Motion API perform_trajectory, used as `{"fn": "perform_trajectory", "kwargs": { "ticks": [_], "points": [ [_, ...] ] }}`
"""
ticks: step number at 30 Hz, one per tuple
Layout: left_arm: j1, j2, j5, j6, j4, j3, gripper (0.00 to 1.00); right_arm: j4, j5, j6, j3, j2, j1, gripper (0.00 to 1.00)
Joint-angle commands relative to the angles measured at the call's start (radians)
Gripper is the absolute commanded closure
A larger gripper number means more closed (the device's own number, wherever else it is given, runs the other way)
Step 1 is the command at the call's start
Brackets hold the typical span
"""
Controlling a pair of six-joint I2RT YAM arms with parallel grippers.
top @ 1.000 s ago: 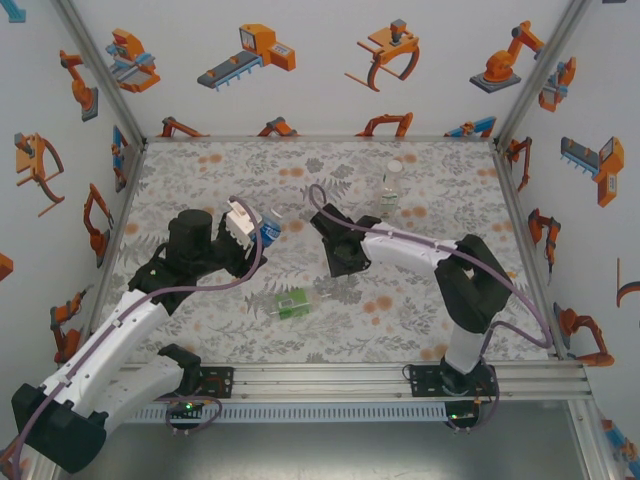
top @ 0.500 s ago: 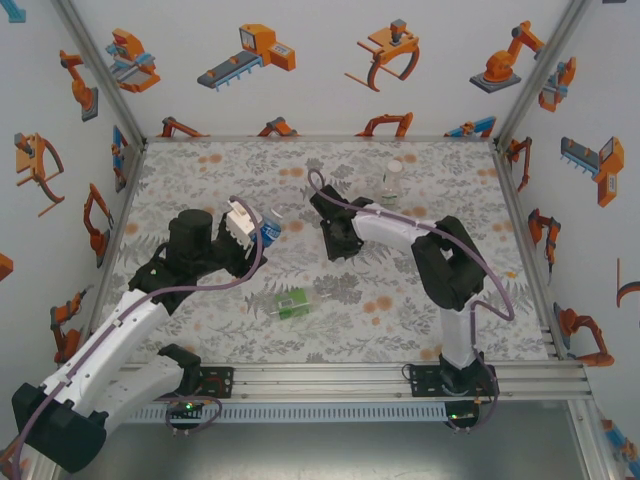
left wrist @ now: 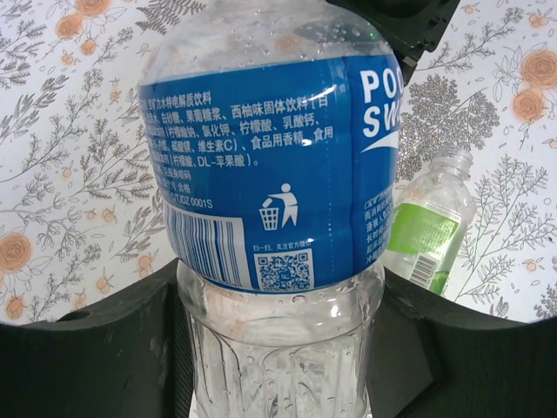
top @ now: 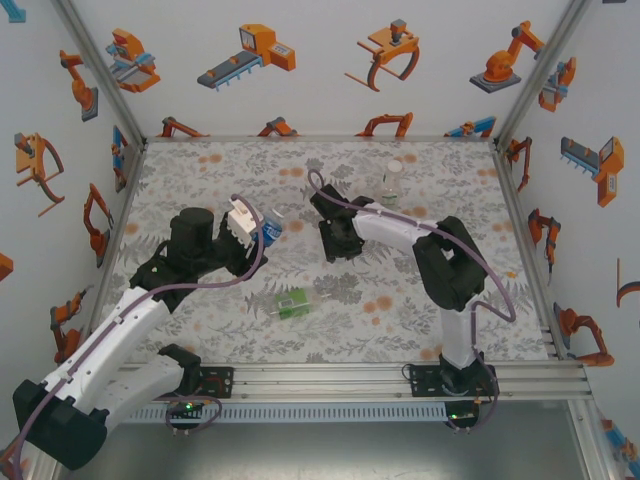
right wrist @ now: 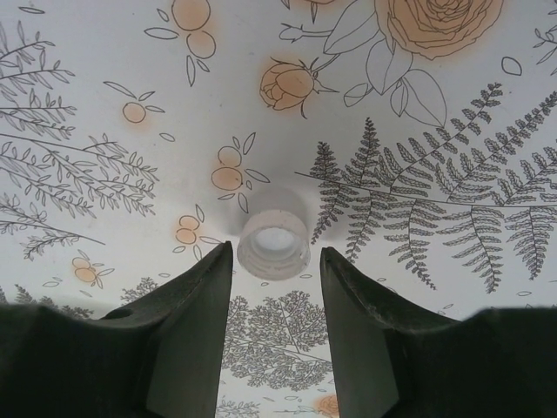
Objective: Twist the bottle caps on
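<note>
My left gripper [top: 262,228] [left wrist: 278,348] is shut on the blue-labelled bottle [top: 270,227] [left wrist: 270,165] and holds it by the clear lower body, left of centre. A green-labelled bottle [top: 292,302] [left wrist: 425,231] lies on its side on the table, its neck bare. My right gripper [top: 335,243] [right wrist: 277,254] hangs low over mid-table, open. A white bottle cap [right wrist: 274,244] lies hollow side up on the table beneath the gap between the fingertips, touching neither. The tall squarish bottle [top: 391,188] stands upright at the back right.
The floral table cover [top: 200,170] runs to white walls [top: 320,70] printed with robot pictures on three sides. An aluminium rail [top: 330,378] carrying both arm bases closes the near edge. Open floor lies at the back left and front right.
The right arm folded and drew its gripper back and to the left, over the cap, and its jaws opened a little wider. The left arm and its bottle have not moved.
</note>
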Motion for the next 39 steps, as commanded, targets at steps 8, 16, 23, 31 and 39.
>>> {"fn": "perform_trajectory", "kwargs": {
  "ticks": [8,16,23,31,39],
  "points": [
    [0.004,0.002,0.041,0.021,-0.006,0.038,1.00,0.000,-0.009,0.020,0.008,-0.055,0.000,0.56],
    [0.004,0.010,0.037,0.022,-0.011,0.042,1.00,0.007,-0.023,0.023,0.015,-0.042,0.000,0.58],
    [0.004,0.010,0.040,0.022,-0.011,0.043,1.00,0.007,-0.023,0.023,0.008,-0.037,0.000,0.58],
    [0.004,0.012,0.039,0.023,-0.013,0.043,1.00,0.011,-0.029,0.025,0.008,-0.029,0.000,0.58],
    [0.004,0.018,0.042,0.022,-0.015,0.046,1.00,-0.014,-0.009,0.016,0.028,-0.052,0.000,0.57]
  ]
}}
